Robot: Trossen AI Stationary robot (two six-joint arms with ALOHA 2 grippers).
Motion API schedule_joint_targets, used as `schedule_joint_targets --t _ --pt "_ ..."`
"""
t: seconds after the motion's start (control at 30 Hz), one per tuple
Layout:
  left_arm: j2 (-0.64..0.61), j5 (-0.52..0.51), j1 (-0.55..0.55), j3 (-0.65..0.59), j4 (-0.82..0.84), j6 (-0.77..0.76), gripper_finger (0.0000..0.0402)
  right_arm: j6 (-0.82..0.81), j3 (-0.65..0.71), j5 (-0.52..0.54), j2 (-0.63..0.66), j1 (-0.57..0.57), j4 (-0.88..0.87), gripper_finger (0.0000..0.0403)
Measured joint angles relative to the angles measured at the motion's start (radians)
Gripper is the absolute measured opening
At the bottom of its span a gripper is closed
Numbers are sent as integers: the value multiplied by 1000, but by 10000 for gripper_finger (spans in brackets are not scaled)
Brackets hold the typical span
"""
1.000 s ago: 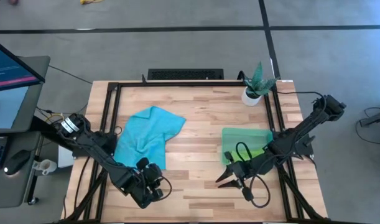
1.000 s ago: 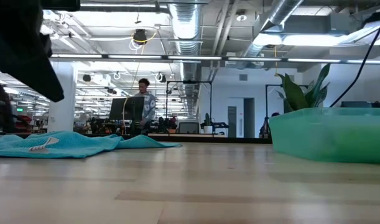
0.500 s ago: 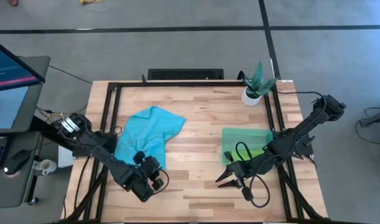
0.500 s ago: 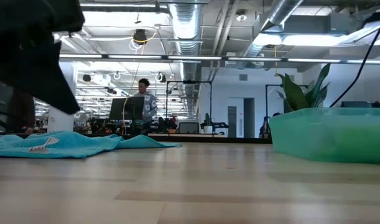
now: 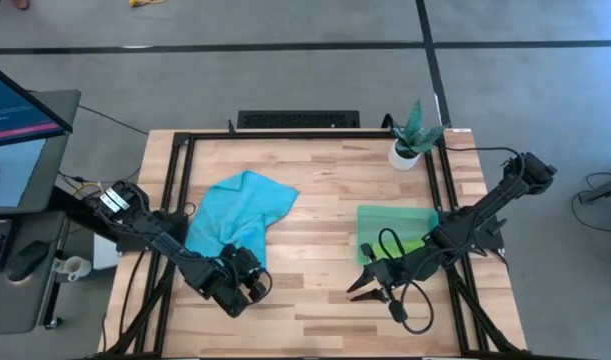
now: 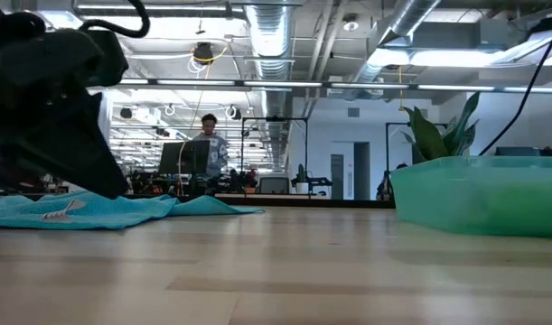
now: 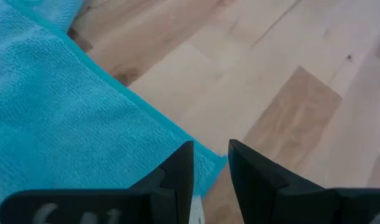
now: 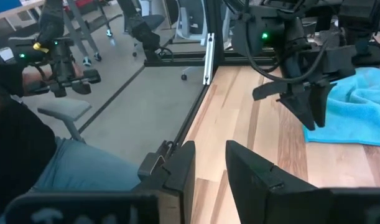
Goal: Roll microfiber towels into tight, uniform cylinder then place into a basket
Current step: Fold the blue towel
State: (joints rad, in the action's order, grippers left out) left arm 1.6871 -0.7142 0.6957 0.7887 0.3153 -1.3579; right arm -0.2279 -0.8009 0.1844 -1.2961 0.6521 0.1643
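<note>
The turquoise towel (image 5: 235, 215) lies loosely spread and rumpled on the table's left half; the low view shows it flat on the wood (image 6: 95, 209). My left gripper (image 5: 253, 282) hangs slanting down just over the towel's near right corner (image 7: 205, 163), fingers a little apart with nothing between them (image 7: 211, 155). The green basket (image 5: 365, 222) stands on the right half, with a lime green towel (image 5: 410, 245) in it. My right gripper (image 5: 353, 290) waits near the basket's near left corner, open and empty (image 8: 209, 155).
A white pot with a plant (image 5: 410, 140) stands at the far right corner. A dark frame (image 5: 185, 160) runs around the table top. Bare wood (image 5: 315, 290) lies between the two grippers. A seated person (image 8: 46, 155) shows beyond the table's near edge.
My left gripper has come down and moved slightly toward the far edge, onto the turquoise towel's near corner, rolling a little about its own axis. Its finger gap looks unchanged. The towel has not moved.
</note>
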Motion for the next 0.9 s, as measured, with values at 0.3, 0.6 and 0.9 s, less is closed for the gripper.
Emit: schedule_joint_targets --t 0.3,0.6,0.9 --pt "0 0 -31 0 -1 3 90 0 0 0 0 0 0 111" --pt "0 -10 -31 0 0 -12 90 0 0 0 0 0 -2 111" --pt "109 -32 -37 0 -46 -33 90 0 0 0 0 0 -9 111"
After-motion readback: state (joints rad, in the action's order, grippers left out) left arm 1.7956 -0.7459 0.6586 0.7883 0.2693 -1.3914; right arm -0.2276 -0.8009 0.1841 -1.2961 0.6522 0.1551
